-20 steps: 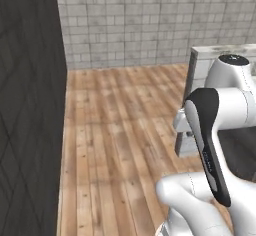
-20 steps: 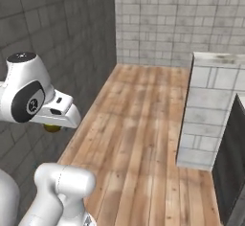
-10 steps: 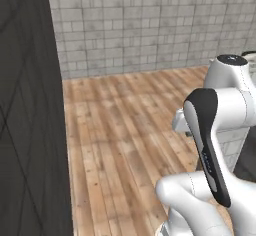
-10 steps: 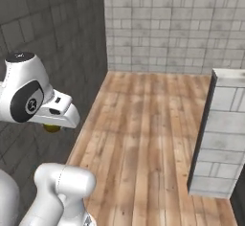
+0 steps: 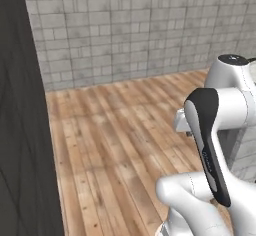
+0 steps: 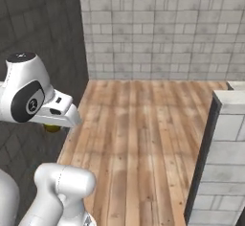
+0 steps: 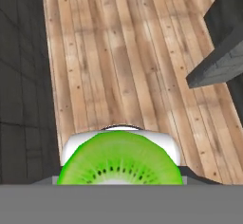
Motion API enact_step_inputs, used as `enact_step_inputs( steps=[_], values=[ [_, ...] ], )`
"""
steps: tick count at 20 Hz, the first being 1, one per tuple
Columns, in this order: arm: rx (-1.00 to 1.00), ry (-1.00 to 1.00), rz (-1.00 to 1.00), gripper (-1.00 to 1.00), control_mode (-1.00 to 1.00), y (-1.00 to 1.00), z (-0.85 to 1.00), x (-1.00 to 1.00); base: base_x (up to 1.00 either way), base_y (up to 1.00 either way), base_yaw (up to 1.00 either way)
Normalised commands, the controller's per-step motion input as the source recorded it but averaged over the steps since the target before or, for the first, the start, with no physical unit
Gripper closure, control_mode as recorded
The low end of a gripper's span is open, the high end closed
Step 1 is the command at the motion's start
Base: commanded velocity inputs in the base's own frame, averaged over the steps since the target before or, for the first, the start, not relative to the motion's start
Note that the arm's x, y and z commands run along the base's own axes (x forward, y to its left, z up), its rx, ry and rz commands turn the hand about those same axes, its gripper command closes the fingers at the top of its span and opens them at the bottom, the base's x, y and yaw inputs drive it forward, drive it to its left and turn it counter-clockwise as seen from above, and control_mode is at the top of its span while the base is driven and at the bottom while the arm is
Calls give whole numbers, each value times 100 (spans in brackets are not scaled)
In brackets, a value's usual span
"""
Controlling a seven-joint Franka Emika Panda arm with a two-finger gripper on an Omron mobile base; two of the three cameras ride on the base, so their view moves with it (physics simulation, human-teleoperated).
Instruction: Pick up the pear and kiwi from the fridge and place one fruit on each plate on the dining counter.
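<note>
The wooden floor [image 6: 143, 134] lies open through the middle, right up to the grey brick back wall [image 6: 162, 28]. A dark wall [image 5: 20, 130] bounds the robot's left. To its right, a grey block-faced counter base [image 6: 222, 167] juts in, narrowing the passage there.

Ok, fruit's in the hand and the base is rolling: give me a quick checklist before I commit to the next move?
1. Kiwi in the hand: ok, its green face sits right at the hand camera.
2. Hand shut on it: ok.
3. Floor ahead free of obstacles: ok, bare planks.
4. Clearance from the grey block wall on the right: ok, apart from the arm.
5. Dining counter and plates in sight: not ok.
6. Pear's whereabouts: cannot tell.
</note>
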Motion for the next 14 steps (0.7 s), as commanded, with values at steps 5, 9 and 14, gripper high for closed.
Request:
enact_step_inputs(
  steps=[5, 9, 14],
  values=[
    [0, 0, 0, 100, 100, 0, 0, 0, 100, 55, -34],
    [0, 0, 0, 100, 100, 0, 0, 0, 100, 71, -39],
    [0, 0, 0, 100, 100, 0, 0, 0, 100, 57, -41]
  ],
)
